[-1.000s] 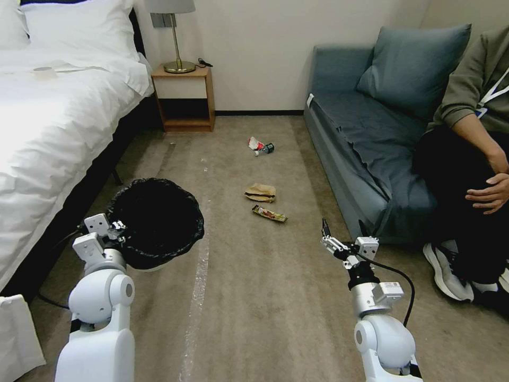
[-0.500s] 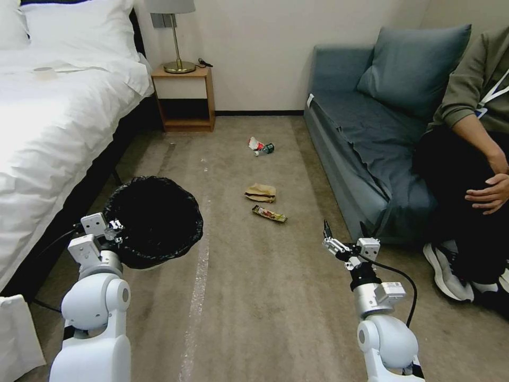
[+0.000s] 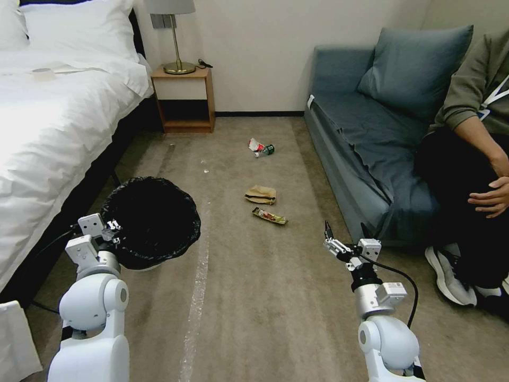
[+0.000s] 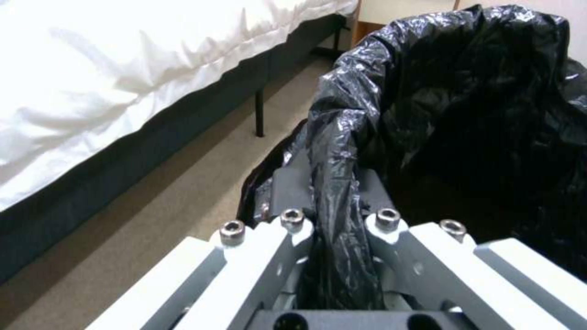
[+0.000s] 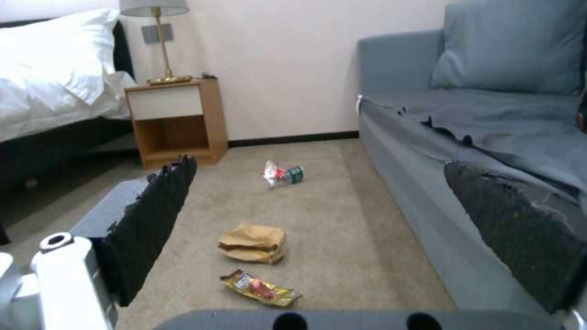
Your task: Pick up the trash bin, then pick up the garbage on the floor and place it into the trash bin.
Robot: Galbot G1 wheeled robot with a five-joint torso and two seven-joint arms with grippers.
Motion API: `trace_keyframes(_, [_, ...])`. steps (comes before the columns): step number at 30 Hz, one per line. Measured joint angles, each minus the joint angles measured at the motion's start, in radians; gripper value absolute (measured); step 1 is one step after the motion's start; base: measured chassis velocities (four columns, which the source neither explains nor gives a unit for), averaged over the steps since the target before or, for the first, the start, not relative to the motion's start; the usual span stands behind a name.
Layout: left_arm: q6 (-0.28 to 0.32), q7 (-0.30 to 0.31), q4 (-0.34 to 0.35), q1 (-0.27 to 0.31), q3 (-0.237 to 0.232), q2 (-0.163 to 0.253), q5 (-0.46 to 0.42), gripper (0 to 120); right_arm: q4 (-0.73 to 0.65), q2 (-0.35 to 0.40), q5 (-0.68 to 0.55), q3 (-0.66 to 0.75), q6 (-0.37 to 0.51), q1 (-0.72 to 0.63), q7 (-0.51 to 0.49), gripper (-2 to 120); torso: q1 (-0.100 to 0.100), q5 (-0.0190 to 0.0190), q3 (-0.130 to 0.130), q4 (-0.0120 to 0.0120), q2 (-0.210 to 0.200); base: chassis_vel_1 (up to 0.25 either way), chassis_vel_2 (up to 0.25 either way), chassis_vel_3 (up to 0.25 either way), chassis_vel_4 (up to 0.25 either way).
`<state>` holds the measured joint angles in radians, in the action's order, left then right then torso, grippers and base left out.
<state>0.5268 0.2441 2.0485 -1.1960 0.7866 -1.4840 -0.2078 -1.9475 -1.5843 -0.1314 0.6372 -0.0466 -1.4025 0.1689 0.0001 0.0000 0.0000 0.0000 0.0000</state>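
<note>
Left gripper pinching the bag-lined rim of the trash bin beside the bed. Right gripper spread wide, empty, hovering over carpet short of the brown paper bag and snack-bar wrapper.

The room is evenly and softly lit, with no hard shadows on the carpet. The white bed is the brightest area: its duvet is overexposed in the head view and bright white with visible folds in the left wrist view. Beside the bed, the black liner of the trash bin swallows light, its interior nearly detailless, though its crinkles carry small glints of glare near the left tool. The right wrist view is soft; the right tool's dark pads look blurred and ragged at the edges. Under the bed lies deep shadow.
</note>
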Motion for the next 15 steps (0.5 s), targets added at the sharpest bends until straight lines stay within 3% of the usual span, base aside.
trace_keyframes(15, [-0.006, -0.012, 0.001, -0.006, 0.001, 0.001, 0.000, 4, 0.000, -0.003, 0.004, 0.011, 0.000, -0.005, 0.011, 100, 0.000, 0.0000, 0.000, 0.0000, 0.000, -0.033, 0.035, 0.038, -0.034])
